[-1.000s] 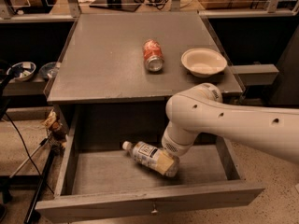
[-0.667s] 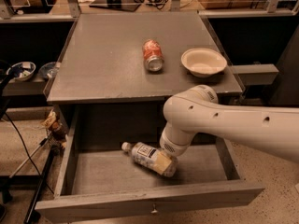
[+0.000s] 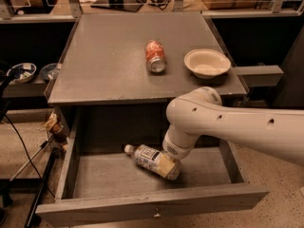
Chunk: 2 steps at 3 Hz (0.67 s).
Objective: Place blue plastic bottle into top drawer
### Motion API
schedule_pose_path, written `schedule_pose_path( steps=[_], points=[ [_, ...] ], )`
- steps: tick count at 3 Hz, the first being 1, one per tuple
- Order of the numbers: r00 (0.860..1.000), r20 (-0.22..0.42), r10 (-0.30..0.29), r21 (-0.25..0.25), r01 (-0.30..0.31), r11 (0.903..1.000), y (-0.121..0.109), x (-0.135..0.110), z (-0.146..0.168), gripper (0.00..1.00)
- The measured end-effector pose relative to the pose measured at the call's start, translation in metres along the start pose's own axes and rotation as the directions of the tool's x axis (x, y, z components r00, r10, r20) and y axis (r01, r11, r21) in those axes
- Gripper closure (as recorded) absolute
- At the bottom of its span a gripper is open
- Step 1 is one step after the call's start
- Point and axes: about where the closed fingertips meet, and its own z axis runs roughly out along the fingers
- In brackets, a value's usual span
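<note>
The arm [image 3: 232, 125] reaches in from the right and bends down over the drawer [image 3: 109, 177], which stands pulled well out below the tabletop [image 3: 109, 65]. On the tabletop lie a bowl [image 3: 207, 63] and, just left of it, a can [image 3: 155, 56] on its side; neither belongs to this job.

The bottle [image 3: 146, 156] lies on its side on the drawer floor, about in the middle, cap towards the back left and base towards the front right. The claw [image 3: 169, 167] is down at that base end, under the wrist, and I cannot tell whether it grips the bottle or has let go.

By my reading the bottle is as good as placed, and the step in hand is the release and the lift-out. To do it well:

- Let go fully before any lift, so the bottle is not dragged up.
- Rise straight, as the wrist sits close under the tabletop's front edge.
- Move slowly, since a round bottle on its side may roll when nudged.
</note>
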Motion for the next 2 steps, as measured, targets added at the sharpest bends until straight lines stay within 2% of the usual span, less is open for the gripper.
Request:
schedule_pose_path(
  steps=[2],
  points=[
    [1.000, 0.000, 0.000, 0.000, 0.000, 1.0000, 0.0000, 0.0000, 0.0000, 0.06]
  ],
)
